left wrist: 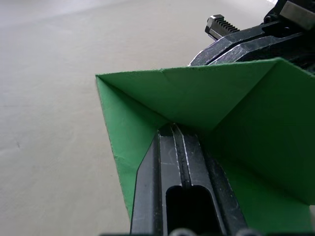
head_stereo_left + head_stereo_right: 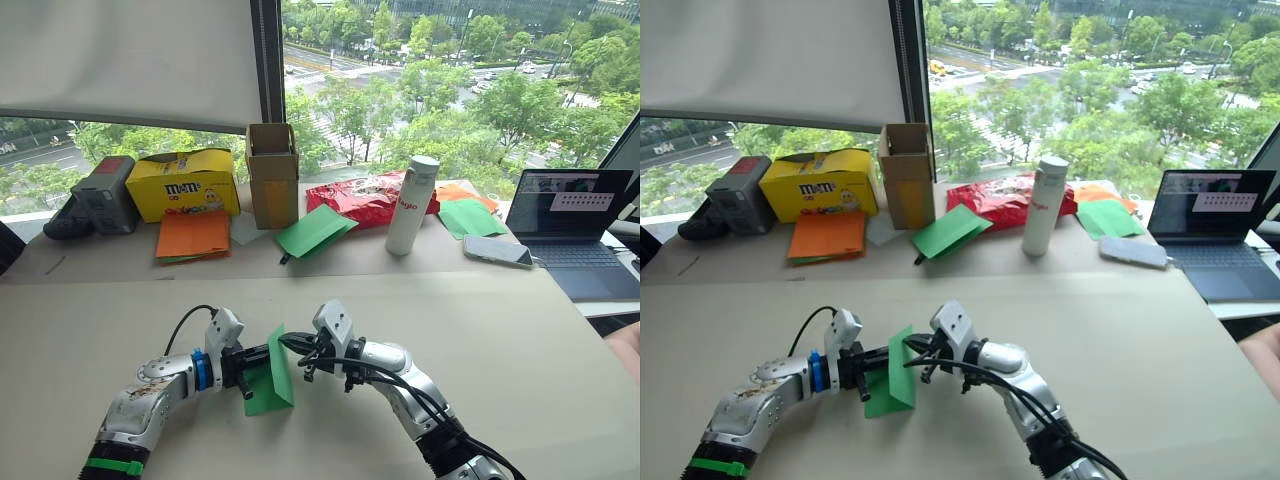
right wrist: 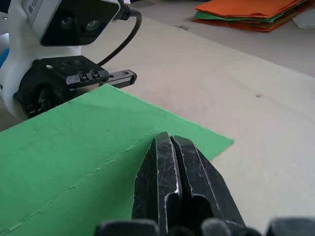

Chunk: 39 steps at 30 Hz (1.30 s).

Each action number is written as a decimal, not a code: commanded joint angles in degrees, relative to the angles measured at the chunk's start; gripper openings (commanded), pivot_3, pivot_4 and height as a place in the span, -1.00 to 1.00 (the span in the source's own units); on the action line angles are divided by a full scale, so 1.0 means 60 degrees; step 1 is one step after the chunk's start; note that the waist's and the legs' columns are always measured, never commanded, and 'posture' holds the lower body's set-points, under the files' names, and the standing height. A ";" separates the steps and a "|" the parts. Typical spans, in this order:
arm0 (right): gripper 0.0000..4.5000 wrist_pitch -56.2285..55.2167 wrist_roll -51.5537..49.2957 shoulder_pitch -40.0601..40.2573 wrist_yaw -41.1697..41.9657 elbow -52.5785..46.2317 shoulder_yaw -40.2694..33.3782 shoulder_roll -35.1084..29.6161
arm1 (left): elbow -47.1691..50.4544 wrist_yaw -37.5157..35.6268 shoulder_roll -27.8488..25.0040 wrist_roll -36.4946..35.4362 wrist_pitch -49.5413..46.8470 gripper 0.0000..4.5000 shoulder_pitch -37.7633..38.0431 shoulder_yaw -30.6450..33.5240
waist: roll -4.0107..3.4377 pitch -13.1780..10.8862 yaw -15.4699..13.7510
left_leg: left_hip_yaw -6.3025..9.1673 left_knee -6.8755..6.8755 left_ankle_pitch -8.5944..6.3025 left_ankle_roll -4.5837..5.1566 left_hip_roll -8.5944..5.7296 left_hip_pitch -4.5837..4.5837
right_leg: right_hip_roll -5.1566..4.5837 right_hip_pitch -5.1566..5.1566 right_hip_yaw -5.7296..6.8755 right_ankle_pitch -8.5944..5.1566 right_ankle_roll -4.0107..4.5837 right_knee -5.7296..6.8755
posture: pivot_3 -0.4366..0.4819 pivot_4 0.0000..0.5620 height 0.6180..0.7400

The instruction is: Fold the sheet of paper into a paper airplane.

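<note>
The sheet of paper (image 2: 268,385) is bright green, creased and partly folded. It stands roughly upright at the near middle of the table (image 2: 480,340), between my two grippers. My left gripper (image 1: 173,127) is shut, its tips tucked into the inside of a fold with the paper flaring around them. I cannot tell whether a layer is pinched. My right gripper (image 3: 165,135) is shut too, its tips resting against the paper's other face at a crease line. In the left eye view the right gripper (image 2: 297,348) meets the sheet near its upper edge.
Along the back of the table stand a grey box (image 2: 103,195), a yellow candy box (image 2: 185,185), a cardboard carton (image 2: 272,175), a red bag (image 2: 360,195) and a white bottle (image 2: 412,205). Orange sheets (image 2: 192,235), spare green sheets (image 2: 312,230), a phone (image 2: 497,250) and a laptop (image 2: 575,225) lie nearby.
</note>
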<state>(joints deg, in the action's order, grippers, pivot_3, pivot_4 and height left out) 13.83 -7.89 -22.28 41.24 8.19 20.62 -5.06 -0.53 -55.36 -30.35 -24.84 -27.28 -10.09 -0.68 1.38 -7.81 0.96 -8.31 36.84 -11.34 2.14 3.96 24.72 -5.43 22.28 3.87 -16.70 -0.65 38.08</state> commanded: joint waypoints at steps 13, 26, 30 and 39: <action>-0.98 -0.0681 0.0486 -0.0476 0.0312 0.1083 0.0347 0.0247 | 0.0591 -0.0687 -0.0920 -0.0232 -0.0225 -1.00 0.0311 0.0222 | 0.0000 0.0000 0.0063 | 0.0001 -0.0004 0.0000 -0.0002 0.0016 -0.0007 | 0.0012 0.0001 0.0002 0.0000 0.0001 0.0002 | -0.05 -0.47 0.98; -0.98 -0.1343 0.1216 -0.0817 0.0758 0.1713 0.0815 0.0235 | 0.0004 -0.1381 -0.2249 -0.0873 -0.0484 -1.00 -0.0065 0.1544 | -0.0001 0.0000 0.0252 | 0.0000 -0.0016 0.0001 -0.0013 0.0036 -0.0018 | 0.0023 0.0000 0.0005 -0.0004 0.0008 0.0002 | -0.05 -0.47 0.98; -0.98 -0.1365 0.1176 -0.0919 0.0706 0.1749 0.0576 0.0236 | 0.0658 -0.1155 -0.1842 -0.1014 -0.0667 -1.00 0.0343 0.1331 | -0.0001 0.0000 0.0278 | -0.0004 -0.0023 0.0031 -0.0072 0.0045 -0.0022 | 0.0032 0.0001 0.0001 -0.0004 0.0008 0.0003 | -0.05 -0.47 0.98; -0.98 -0.0811 0.0376 -0.0960 0.0994 0.0756 0.0096 0.0372 | 0.0585 -0.0524 -0.1073 -0.0246 -0.0256 -1.00 0.0528 0.0471 | -0.0001 -0.0001 0.0233 | -0.0005 -0.0026 0.0032 -0.0073 0.0036 -0.0017 | 0.0021 0.0004 -0.0001 -0.0002 0.0014 0.0004 | -0.05 -0.47 0.98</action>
<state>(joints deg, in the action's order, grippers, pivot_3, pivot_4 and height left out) 8.31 -3.23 -27.43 46.19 16.25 22.04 -3.95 1.98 -58.95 -37.02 -26.96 -30.01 -6.61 2.80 1.38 -7.82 2.35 -8.34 36.68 -11.15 1.70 4.16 24.64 -5.32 22.30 3.86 -16.72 -0.57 38.10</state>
